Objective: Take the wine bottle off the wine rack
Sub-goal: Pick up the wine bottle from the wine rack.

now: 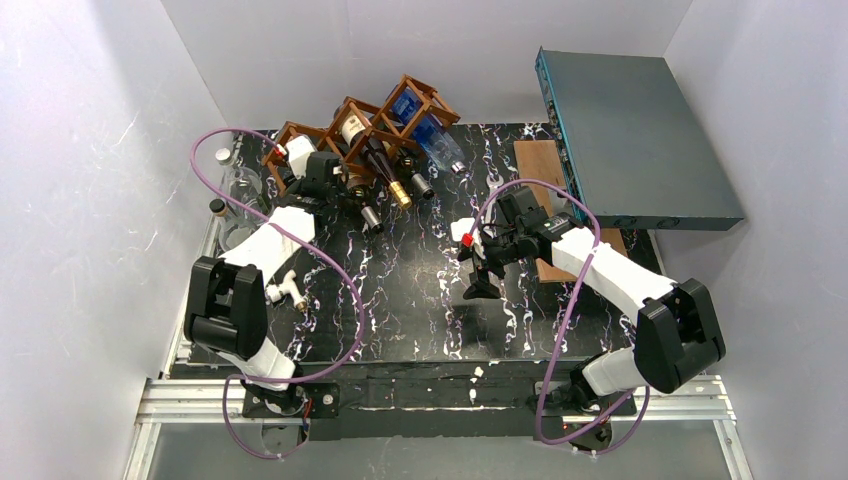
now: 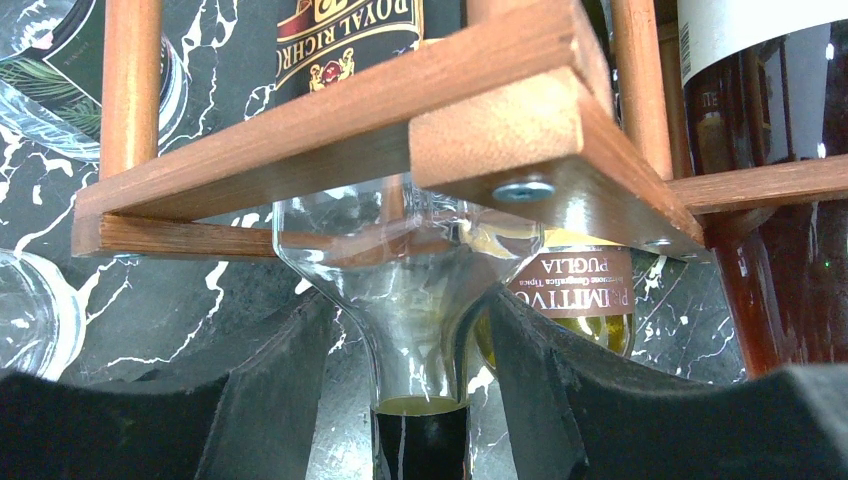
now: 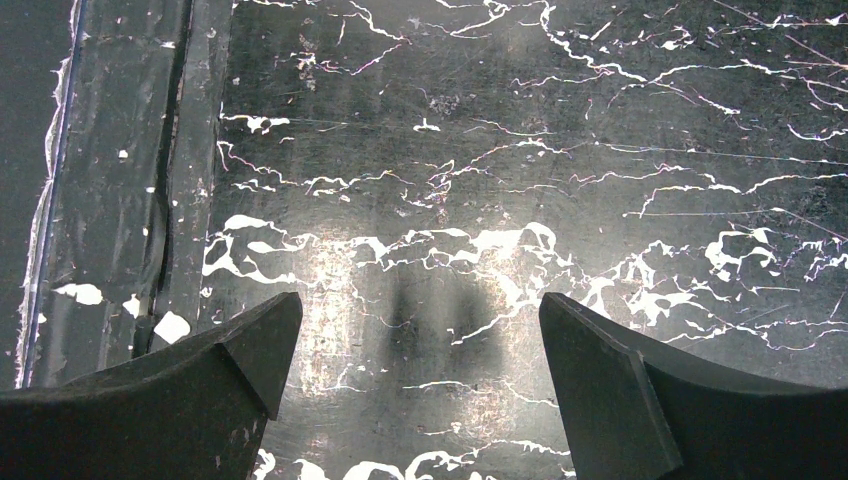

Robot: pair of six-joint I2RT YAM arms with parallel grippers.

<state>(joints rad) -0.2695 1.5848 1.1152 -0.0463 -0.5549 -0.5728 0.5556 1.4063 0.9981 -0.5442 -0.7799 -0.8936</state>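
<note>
The wine rack (image 1: pixel 352 112), a reddish-brown lattice, stands at the back left of the table; its wooden bars (image 2: pixel 330 110) fill the top of the left wrist view. A clear glass wine bottle (image 2: pixel 400 290) lies in a low cell, neck pointing at the camera, with a dark capsule on the neck. My left gripper (image 2: pixel 402 320) (image 1: pixel 325 178) is at the rack, its black fingertips (image 2: pixel 290 350) part open on both sides of the bottle's shoulder. My right gripper (image 1: pixel 480 282) (image 3: pixel 415 350) hangs open over bare table, nothing between its fingers.
Other bottles fill the rack: a Royal-labelled one (image 2: pixel 345 40), a Puglia-labelled one (image 2: pixel 580 300), a dark brown one (image 2: pixel 780 220) and a blue one (image 1: pixel 425 118). Clear bottles stand at the left. A flat wooden board (image 1: pixel 540 165) and a grey box (image 1: pixel 640 140) sit at the right.
</note>
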